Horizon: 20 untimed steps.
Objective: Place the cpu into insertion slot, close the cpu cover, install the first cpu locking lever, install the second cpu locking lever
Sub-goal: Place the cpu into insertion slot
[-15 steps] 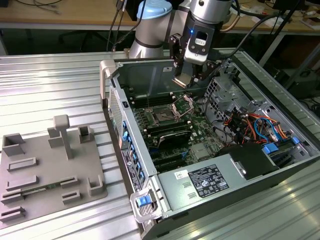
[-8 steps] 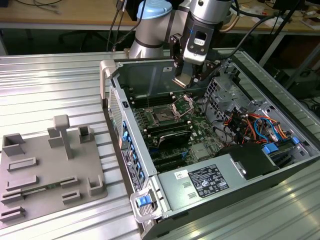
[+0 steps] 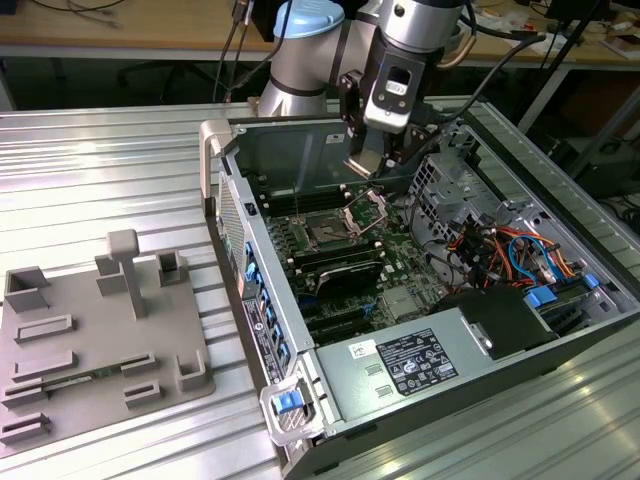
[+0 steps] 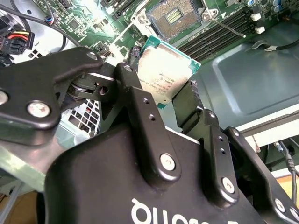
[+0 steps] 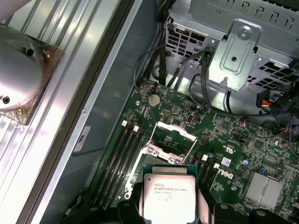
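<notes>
Jaws pinch cpu [image 4: 166, 74] — cpu cover [image 5: 163, 155] raised.

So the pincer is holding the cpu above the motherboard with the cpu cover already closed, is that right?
Not quite: the cpu cover stands open, swung up, as the first wrist view shows. The pincer does hold the cpu.

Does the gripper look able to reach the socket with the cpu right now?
Probably yes: the gripper holds the cpu, the cpu cover stands swung up, and the bare socket shows nothing over it.
</notes>
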Tool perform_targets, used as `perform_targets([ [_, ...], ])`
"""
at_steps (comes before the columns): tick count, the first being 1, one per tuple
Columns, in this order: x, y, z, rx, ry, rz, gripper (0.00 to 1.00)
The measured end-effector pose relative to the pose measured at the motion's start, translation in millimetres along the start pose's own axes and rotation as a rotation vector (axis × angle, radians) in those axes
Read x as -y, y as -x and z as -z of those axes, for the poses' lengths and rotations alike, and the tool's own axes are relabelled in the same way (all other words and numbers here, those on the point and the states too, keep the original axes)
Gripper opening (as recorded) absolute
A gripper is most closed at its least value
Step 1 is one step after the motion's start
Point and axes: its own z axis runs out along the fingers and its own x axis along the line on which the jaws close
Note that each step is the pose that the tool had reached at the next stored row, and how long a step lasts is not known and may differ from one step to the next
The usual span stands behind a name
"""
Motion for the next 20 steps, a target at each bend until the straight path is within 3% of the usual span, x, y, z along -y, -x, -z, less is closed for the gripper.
perform_targets([
  [5, 0.6, 0.0, -4.0, 0.0038, 0.0007, -0.042, 0.55],
  [18, 2.1, 0.1, -17.6, 0.0199, 0.0006, -0.241, 0.55],
  [20, 2.3, 0.1, -19.3, 0.0206, -0.0037, -0.264, 0.55],
])
